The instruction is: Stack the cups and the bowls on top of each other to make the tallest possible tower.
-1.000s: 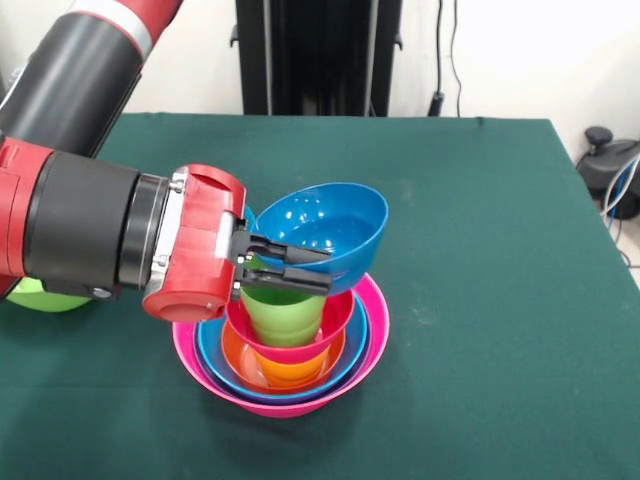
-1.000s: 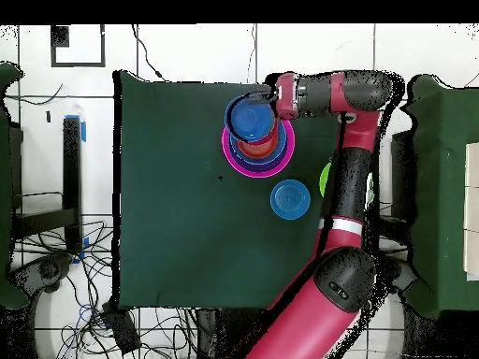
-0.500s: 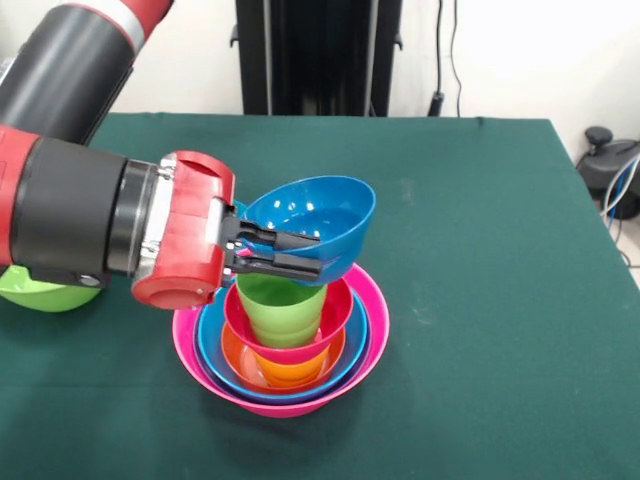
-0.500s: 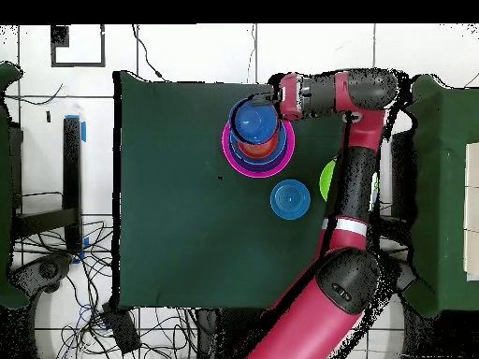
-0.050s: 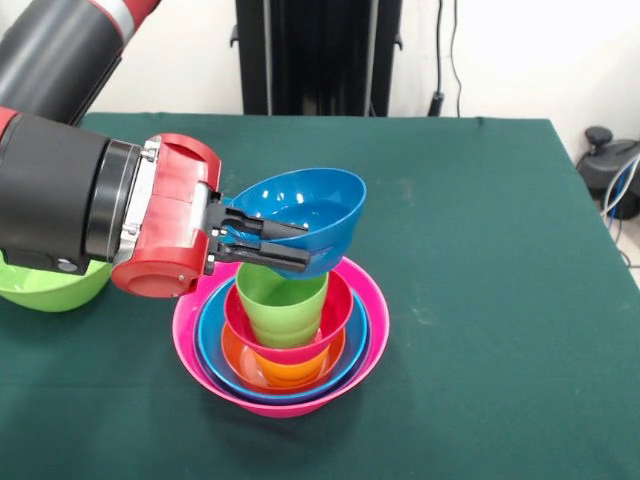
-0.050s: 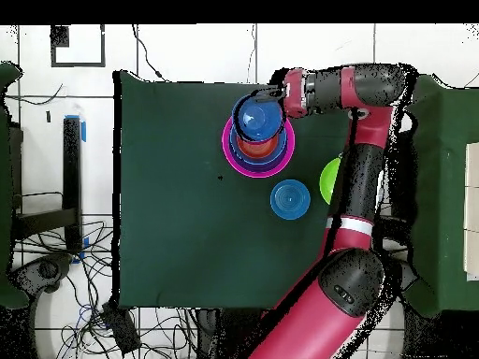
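The gripper [image 5: 262, 242], pinching the glossy blue plastic bowl [image 5: 300, 217], has lifted it leftward above the lime green cup [image 5: 281, 299]; release pending.

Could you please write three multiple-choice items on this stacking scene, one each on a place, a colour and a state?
1. Where is the blue bowl held by the gripper?
A. above the tower
B. flat on the table
C. off the table

2. What colour is the cup standing tallest in the tower?
A. orange
B. lime green
C. purple

3. How does the held bowl sit?
A. upside down
B. tilted
C. level

Key: 1 A, it hangs over the nested stack; 2 B, the green tumbler rises above the bowls' rims; 3 B, its rim slants with the opening showing, fingers clamped on its rim.
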Controlling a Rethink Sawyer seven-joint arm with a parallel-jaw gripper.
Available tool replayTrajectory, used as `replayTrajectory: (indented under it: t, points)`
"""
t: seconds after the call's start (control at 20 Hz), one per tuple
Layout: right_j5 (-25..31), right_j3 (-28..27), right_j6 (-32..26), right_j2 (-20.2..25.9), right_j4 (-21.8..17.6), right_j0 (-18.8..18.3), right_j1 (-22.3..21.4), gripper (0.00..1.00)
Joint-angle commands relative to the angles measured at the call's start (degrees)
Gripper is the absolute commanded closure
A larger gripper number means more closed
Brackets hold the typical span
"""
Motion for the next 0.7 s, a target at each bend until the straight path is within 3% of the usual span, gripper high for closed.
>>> replayTrajectory:
  t: [0.05,0.7]
  points:
    - [5.57,-2.75,-7.98,-1.01,-3.09,2.55,-0.62,1.0]
    - [4.9,-3.38,-8.29,-0.02,-2.85,2.54,-0.07,1.0]
